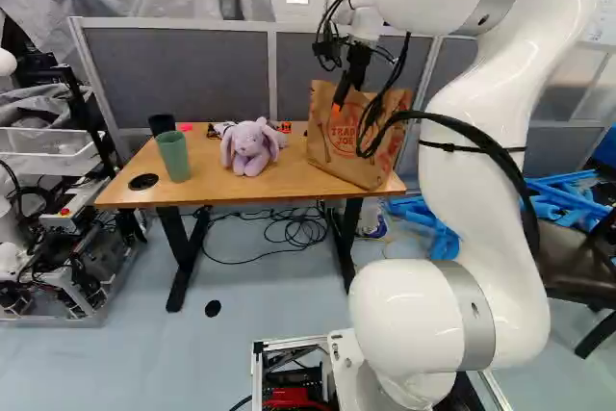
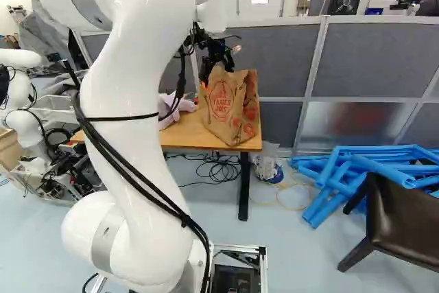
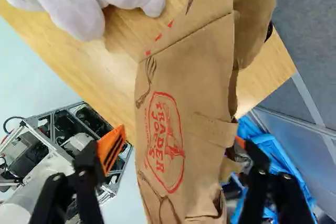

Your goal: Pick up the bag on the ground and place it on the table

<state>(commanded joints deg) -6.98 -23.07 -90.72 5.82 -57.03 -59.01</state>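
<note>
A red label (image 3: 167, 142) — seemingly a brand name — marks the bag (image 3: 197, 82).

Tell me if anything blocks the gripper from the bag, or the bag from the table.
Nothing visible does: the bag already rests on the table, between the open fingers of the gripper. The plush toy sits beside the bag.

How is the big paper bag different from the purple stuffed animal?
The bag is brown paper; the stuffed animal is soft-looking and purple. The bag is taller than the stuffed animal. The bag has red printing; the stuffed animal has floppy ears. Both are up off the floor.
</note>
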